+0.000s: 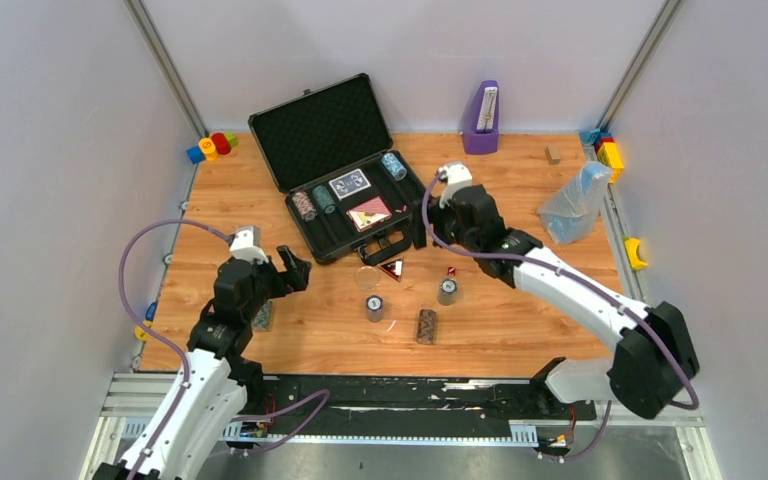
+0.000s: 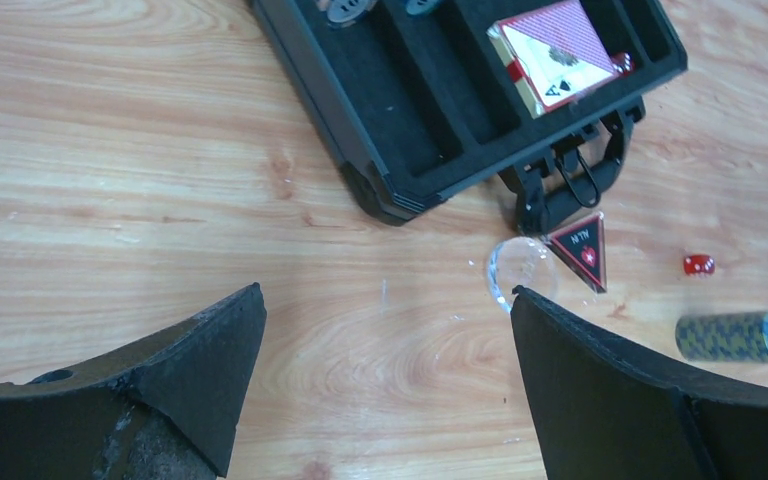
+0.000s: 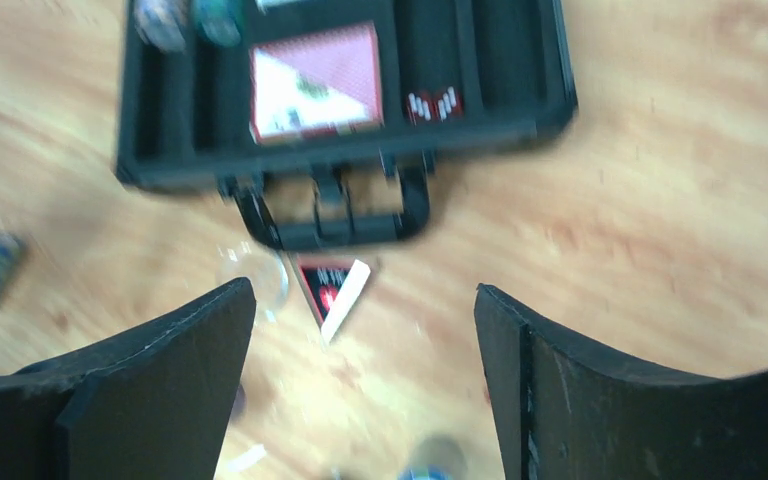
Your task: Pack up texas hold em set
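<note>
On the left of the wood-grain table [image 1: 500, 330], what's the left gripper [image 2: 385, 291] doing? Looks empty to me. — rivercard

Yep, its black wedge-shaped fingers [image 2: 190, 370] are spread wide with nothing between them, over bare laminate. A short speckled chip stack [image 1: 263, 316] sits just beside that arm. — potodds

And the case? — rivercard

The black hard-shell case [image 1: 308, 238] is back-centre, with its lid [image 1: 320, 130] up and textured foam showing. In the foam slots are two round chip stacks [image 1: 305, 205] at the left, a blue-backed deck [image 1: 350, 184], a glossy red-backed deck [image 1: 369, 213] and one more stack at the far right. The handle [image 1: 385, 245] faces the arms. — potodds

What's lying loose on the table? — rivercard

Near the handle there's a clear round disc [image 1: 366, 278] just beside a black-and-red triangular button [image 1: 392, 269]. Closer in are an upright chip cylinder [image 1: 374, 308] and a brown stack [image 1: 426, 326] on its side. Then there's a grey stack [image 1: 447, 291] with a tiny red die [image 2: 698, 264] near it. — potodds

Right side? — rivercard

The right gripper [image 3: 362, 290] has its jaws apart and is holding nothing, just beside the case's front right corner. Its own view is blurry. Further right are a purple upright holder [image 1: 481, 120] at the back wall and a crumpled clear plastic bag [image 1: 575, 200]. — potodds
</note>
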